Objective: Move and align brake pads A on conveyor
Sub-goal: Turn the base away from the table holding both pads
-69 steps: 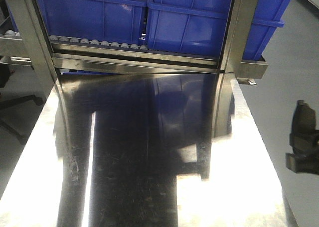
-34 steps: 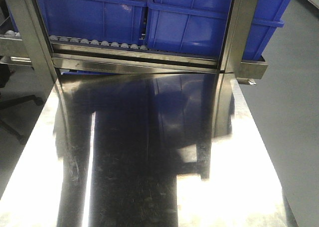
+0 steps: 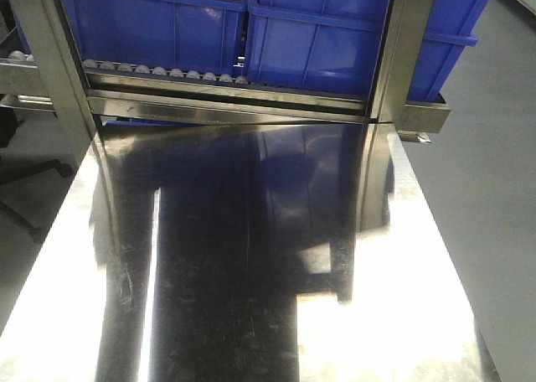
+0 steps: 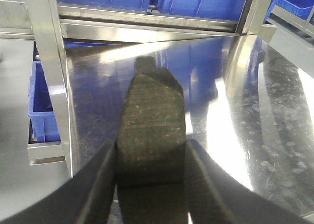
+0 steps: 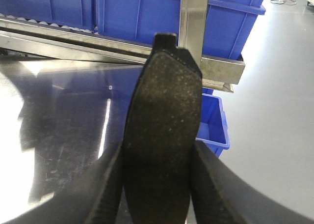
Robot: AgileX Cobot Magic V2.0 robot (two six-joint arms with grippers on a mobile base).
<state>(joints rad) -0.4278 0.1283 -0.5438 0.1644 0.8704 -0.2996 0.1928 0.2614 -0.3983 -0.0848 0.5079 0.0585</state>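
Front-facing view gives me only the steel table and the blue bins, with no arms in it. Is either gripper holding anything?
Observer: Yes. The left gripper is shut on one brake pad, above the steel table.
Operator: And the right?
Observer: The right gripper is shut on a second brake pad.
Operator: Anything near the right arm that I should know about?
Observer: A small blue bin sits lower than the tabletop, just past its edge.
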